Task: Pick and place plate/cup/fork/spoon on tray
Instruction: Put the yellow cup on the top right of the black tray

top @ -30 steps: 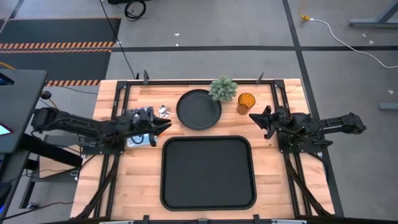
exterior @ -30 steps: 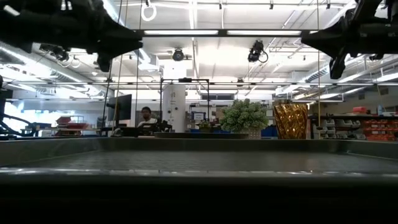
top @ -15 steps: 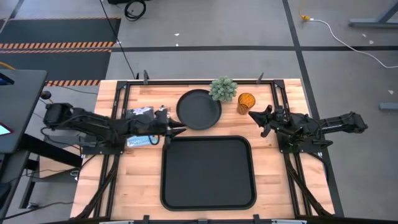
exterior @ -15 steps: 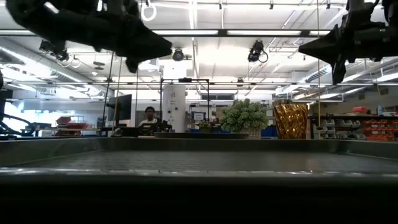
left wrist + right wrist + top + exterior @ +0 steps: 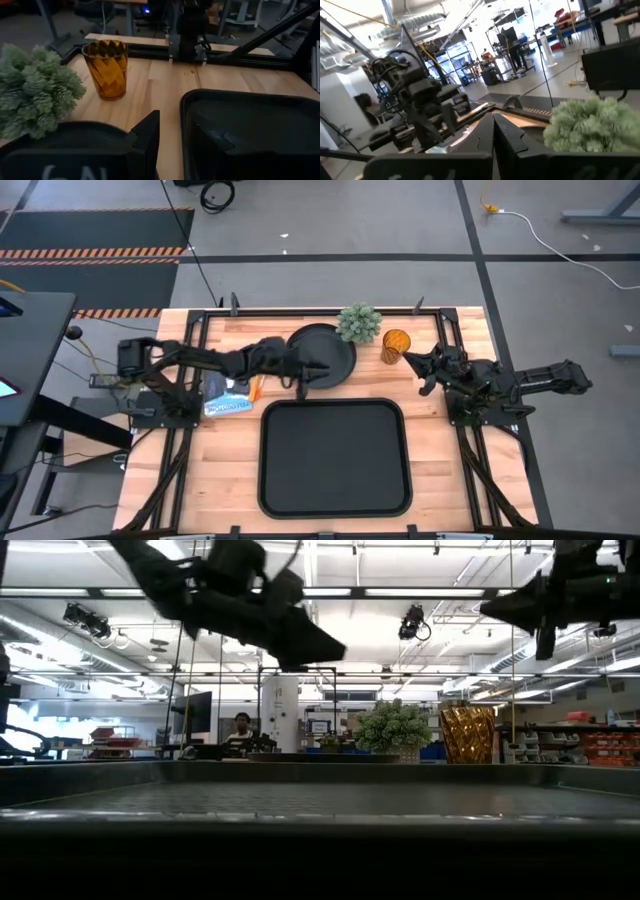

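We find the tray [image 5: 335, 457] bare — nothing placed. The left gripper [image 5: 318, 370], parted and empty, hovers over the plate [image 5: 325, 352]; the cup [image 5: 396, 345] waits near the table's far edge — the right gripper [image 5: 412, 361] beside it looks near-closed, grasping nothing.

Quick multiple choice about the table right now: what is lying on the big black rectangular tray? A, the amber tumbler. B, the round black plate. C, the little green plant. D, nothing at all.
D: in the high view the large black rectangular tray is bare, while the round matte black plate, the translucent amber cup and the small green bushy plant all stand on the wood beyond it.
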`<state>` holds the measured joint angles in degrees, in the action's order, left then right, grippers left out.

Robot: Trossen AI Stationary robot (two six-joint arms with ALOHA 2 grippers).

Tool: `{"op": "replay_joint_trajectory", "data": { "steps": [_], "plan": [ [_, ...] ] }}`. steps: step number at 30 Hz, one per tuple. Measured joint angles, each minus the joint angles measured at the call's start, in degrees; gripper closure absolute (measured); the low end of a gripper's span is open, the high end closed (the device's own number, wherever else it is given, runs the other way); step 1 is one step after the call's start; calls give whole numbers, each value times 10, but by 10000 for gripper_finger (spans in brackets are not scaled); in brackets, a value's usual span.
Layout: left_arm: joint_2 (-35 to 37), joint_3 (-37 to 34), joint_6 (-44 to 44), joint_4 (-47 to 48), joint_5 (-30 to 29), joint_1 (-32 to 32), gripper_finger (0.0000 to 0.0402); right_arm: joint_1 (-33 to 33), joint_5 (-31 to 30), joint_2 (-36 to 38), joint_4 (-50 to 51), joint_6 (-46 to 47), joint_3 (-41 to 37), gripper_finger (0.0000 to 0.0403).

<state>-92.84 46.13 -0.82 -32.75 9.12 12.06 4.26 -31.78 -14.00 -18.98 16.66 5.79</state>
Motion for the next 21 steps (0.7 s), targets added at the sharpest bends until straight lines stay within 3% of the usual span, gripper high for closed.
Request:
{"op": "replay_joint_trajectory", "data": {
  "steps": [5,12,21],
  "plan": [
    [-61,106,16,91,36,14,296,1,-17,-3,85,-32,64,394],
    [-144,262,84,222,43,18,293,-7,-61,-16,265,-15,133,394],
    [-235,426,157,348,80,37,232,-41,-61,-50,364,43,159,382]
  ]
}}
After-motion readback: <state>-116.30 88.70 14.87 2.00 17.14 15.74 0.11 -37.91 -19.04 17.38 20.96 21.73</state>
